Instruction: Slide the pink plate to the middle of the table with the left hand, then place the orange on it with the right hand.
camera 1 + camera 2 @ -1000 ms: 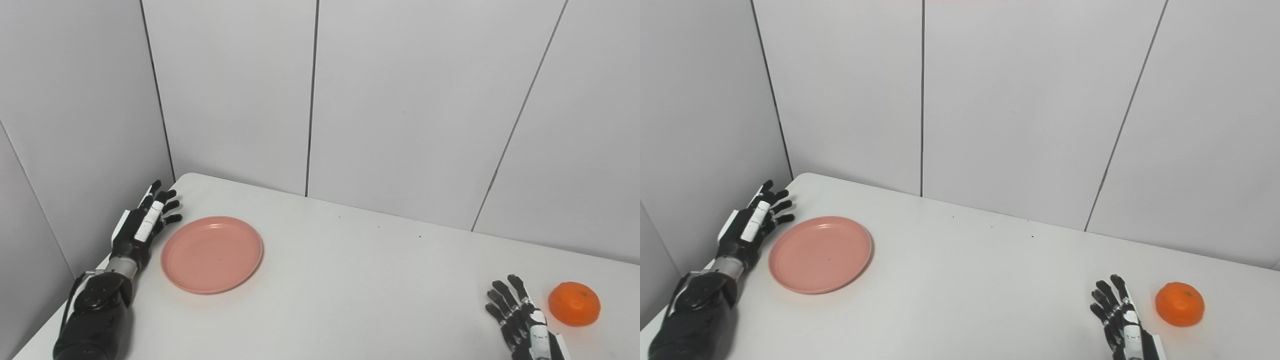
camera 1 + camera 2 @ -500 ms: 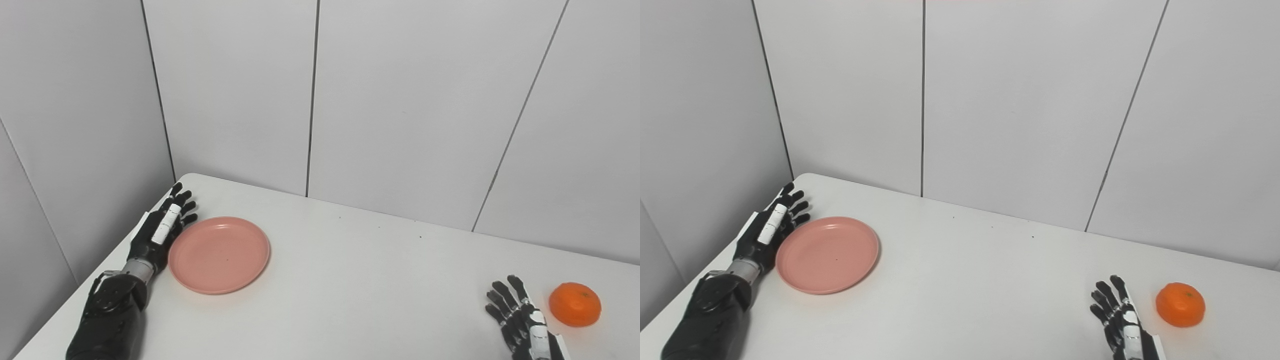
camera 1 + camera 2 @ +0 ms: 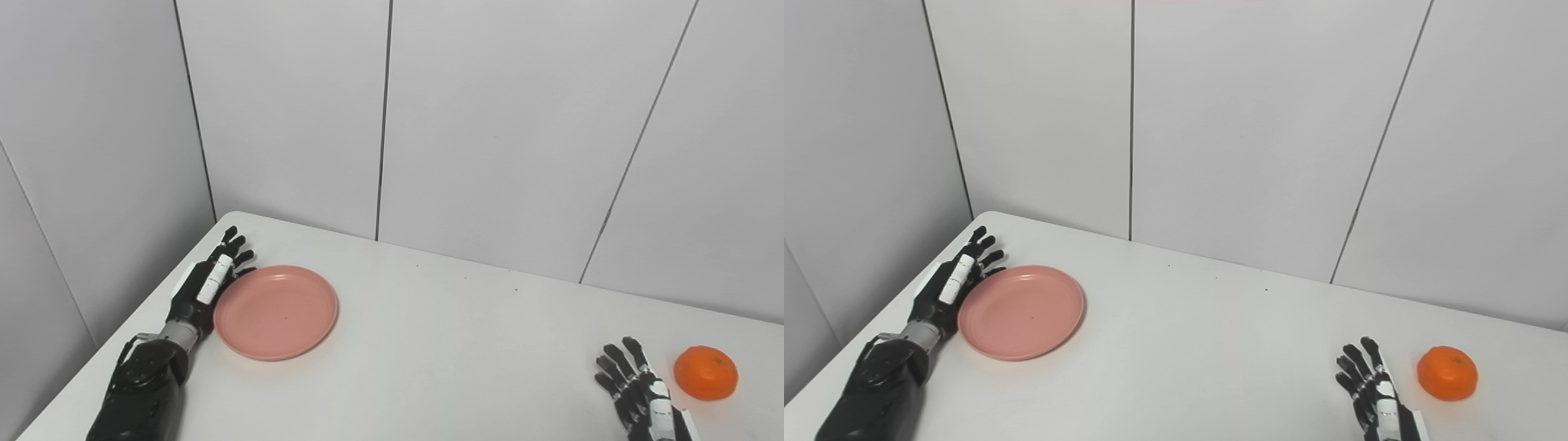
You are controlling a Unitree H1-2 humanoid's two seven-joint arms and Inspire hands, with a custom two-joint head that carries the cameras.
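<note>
The pink plate lies flat on the white table at the left. My left hand is open, fingers straight, its edge pressed against the plate's left rim. The orange sits at the far right near the front. My right hand is open and empty, fingers spread, resting on the table just left of the orange and apart from it. Both hands also show in the right eye view: the left hand and the right hand.
Grey panel walls close off the table at the back and at the left. The table's left edge runs just beside my left forearm.
My left hand has moved right against the plate's left rim, and the plate has slid a little to the right with it. The right hand and the orange have not moved.
</note>
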